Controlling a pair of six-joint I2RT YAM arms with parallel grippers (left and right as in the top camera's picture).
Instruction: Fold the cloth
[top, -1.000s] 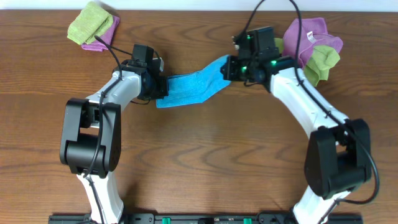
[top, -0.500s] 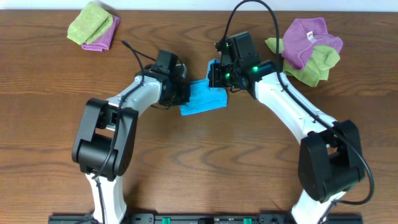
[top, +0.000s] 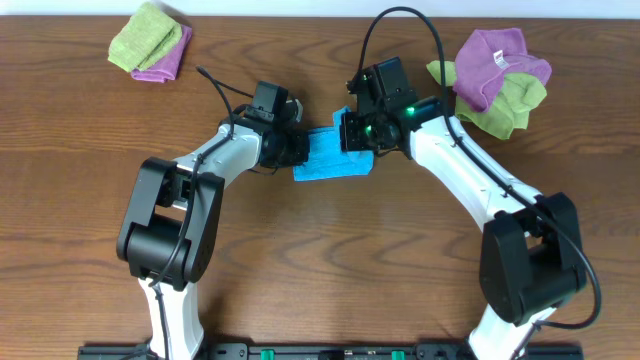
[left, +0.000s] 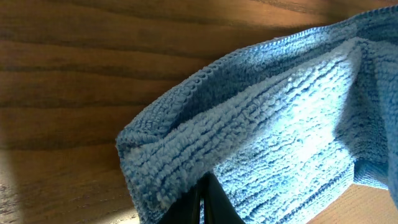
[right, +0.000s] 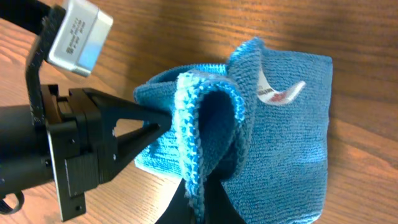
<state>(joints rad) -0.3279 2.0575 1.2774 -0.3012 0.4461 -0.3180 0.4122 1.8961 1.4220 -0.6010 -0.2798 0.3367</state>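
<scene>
Blue microfibre cloth (top: 331, 160), soft and ribbed, sat just above the middle of the overhead frame. It was bunched into a small doubled bundle between the two arms on the brown wooden surface (top: 320, 260).

The left pincer (top: 297, 150) was closed on the cloth's left edge. In the left wrist view its dark fingertips (left: 202, 200) met at the bottom of the frame, with the cloth (left: 280, 118) spreading from them toward the upper right and its stitched hem curving across the wood grain.

The right pincer (top: 349, 131) was closed on the cloth's upper right part. In the right wrist view a looped fold of the cloth (right: 280, 155) rose from the right pincer (right: 198, 205) at the bottom edge. A flatter layer spread behind the fold to the right, and a small white tag (right: 278, 93) with dark and red print lay on that layer. The black, wedge-shaped left pincer (right: 146, 124) pointed in from the left of that frame, its tip against the cloth's edge. The two pincers stood near each other, with only the bundle between them.

At the upper right of the overhead frame a purple cloth (top: 497, 62) lay partly over a lime-green cloth (top: 512, 108), just beside the right arm. At the upper left, well apart from the arms, a folded lime-green cloth (top: 143, 36) rested on another purple one (top: 168, 64).
</scene>
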